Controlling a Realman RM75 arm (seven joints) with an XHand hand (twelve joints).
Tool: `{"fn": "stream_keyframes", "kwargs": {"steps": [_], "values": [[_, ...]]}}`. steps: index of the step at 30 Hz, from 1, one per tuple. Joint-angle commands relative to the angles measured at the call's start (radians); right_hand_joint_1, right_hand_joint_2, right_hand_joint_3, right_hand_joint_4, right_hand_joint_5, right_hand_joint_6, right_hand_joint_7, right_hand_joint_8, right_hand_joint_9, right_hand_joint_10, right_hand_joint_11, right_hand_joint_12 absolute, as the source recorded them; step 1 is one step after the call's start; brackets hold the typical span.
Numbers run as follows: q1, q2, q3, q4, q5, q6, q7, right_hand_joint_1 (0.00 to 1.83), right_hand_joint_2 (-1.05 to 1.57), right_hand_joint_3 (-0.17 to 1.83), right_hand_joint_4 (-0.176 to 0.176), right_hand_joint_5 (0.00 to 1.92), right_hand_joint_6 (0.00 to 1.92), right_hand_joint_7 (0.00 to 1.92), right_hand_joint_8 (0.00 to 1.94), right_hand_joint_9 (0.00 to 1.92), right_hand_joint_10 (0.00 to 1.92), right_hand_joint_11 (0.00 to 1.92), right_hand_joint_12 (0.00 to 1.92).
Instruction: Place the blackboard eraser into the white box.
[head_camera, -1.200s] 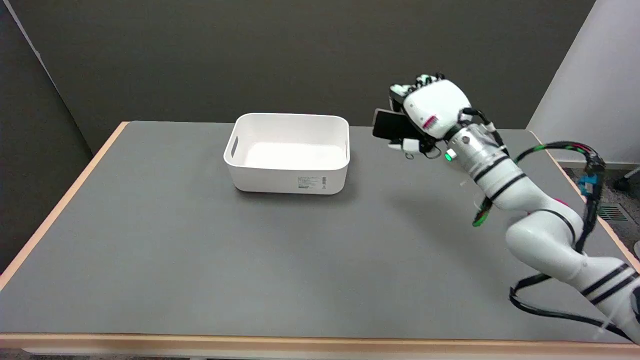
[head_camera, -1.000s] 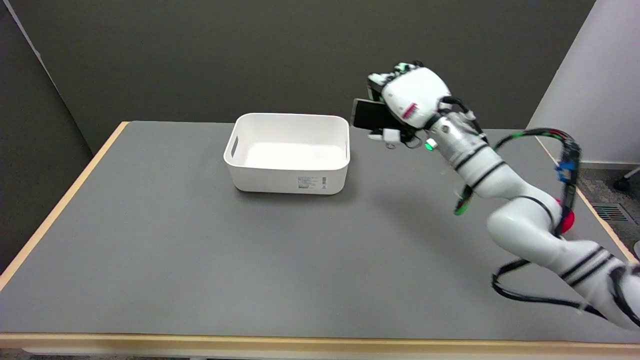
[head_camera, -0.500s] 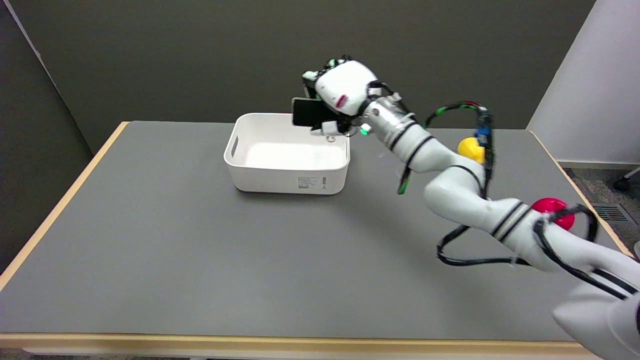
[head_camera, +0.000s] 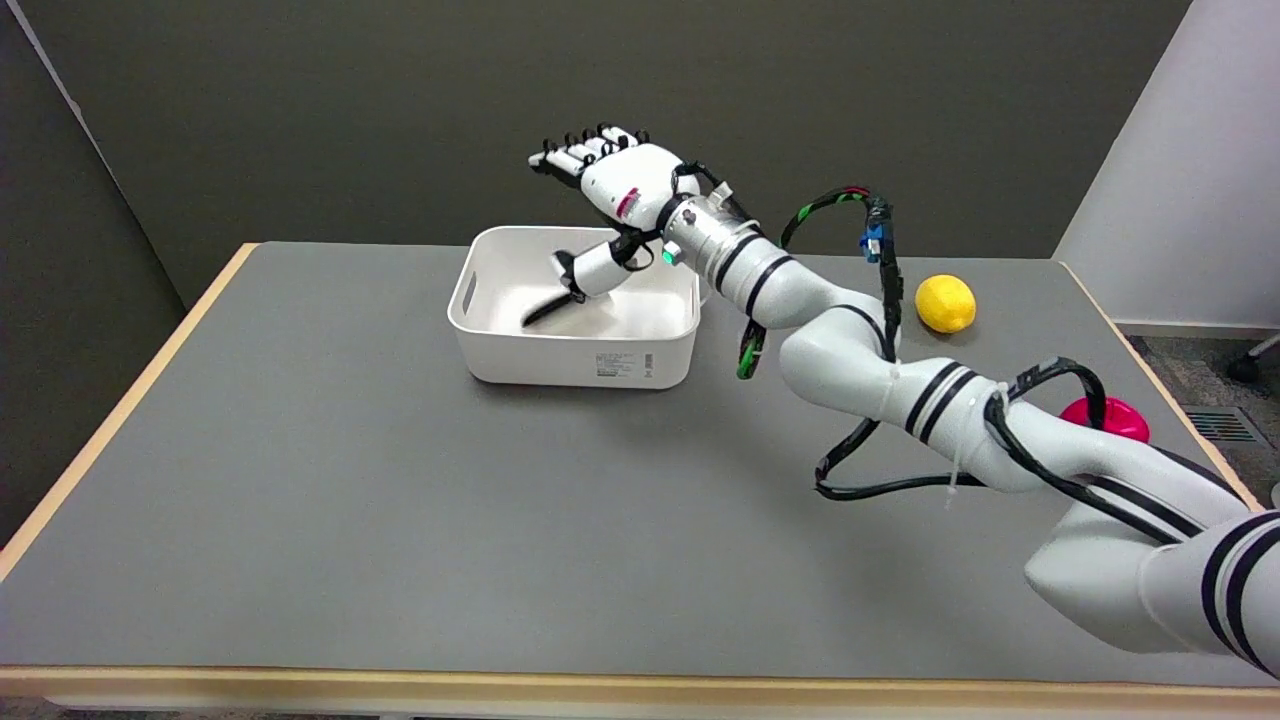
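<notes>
the blackboard eraser (head_camera: 548, 307) lies tilted inside the white box (head_camera: 575, 340), just below the thumb tip. above the box, the right hand (head_camera: 610, 195) is spread, fingers (head_camera: 575, 155) apart, holding nothing. a lemon (head_camera: 945, 303) sits well apart behind the arm.

Grey table (head_camera: 400, 500) with wooden edging, yellow lemon (head_camera: 945, 303) near its far right, pink object (head_camera: 1110, 415) nearer

Right hand (head_camera: 610, 185) spread above white box (head_camera: 520, 365), box open on top, its walls the only barrier around blackboard eraser (head_camera: 547, 308) inside; bare table (head_camera: 350, 500) left and in front; lemon (head_camera: 945, 303) and red object (head_camera: 1108, 417) far right, near table edge
</notes>
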Motion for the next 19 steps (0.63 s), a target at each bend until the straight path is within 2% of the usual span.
{"fn": "stream_keyframes", "kwargs": {"steps": [1, 3, 6, 8, 10, 14, 16, 19], "values": [[-0.021, -0.019, 0.117, 0.013, 0.217, 0.053, 0.057, 0.38, 0.55, 0.93, 0.042, 0.05, 0.24, 0.06, 0.16, 0.02, 0.50, 0.00, 1.06], [-0.047, -0.009, 0.161, 0.065, 0.292, 0.074, 0.049, 0.38, 0.55, 0.94, 0.040, 0.06, 0.23, 0.08, 0.18, 0.02, 0.52, 0.00, 1.05], [-0.087, 0.009, 0.231, 0.157, 0.386, 0.086, 0.047, 0.45, 0.61, 0.95, 0.044, 0.10, 0.31, 0.15, 0.28, 0.09, 0.61, 0.00, 1.09], [-0.119, 0.022, 0.274, 0.222, 0.403, 0.096, 0.047, 0.50, 0.65, 0.91, 0.050, 0.14, 0.36, 0.24, 0.30, 0.17, 0.64, 0.02, 1.14], [-0.156, 0.042, 0.310, 0.288, 0.403, 0.114, 0.046, 0.47, 0.63, 0.99, 0.051, 0.16, 0.42, 0.26, 0.35, 0.19, 0.68, 0.04, 1.10], [-0.272, 0.107, 0.387, 0.405, 0.407, 0.183, 0.046, 0.50, 0.65, 0.97, 0.046, 0.20, 0.44, 0.32, 0.38, 0.23, 0.71, 0.05, 1.12], [-0.332, 0.142, 0.427, 0.449, 0.437, 0.228, 0.046, 0.54, 0.68, 0.89, 0.040, 0.22, 0.43, 0.35, 0.36, 0.23, 0.73, 0.04, 1.16], [-0.443, 0.197, 0.459, 0.503, 0.544, 0.337, 0.046, 0.55, 0.69, 0.88, 0.030, 0.24, 0.45, 0.38, 0.38, 0.24, 0.76, 0.04, 1.18]]}}
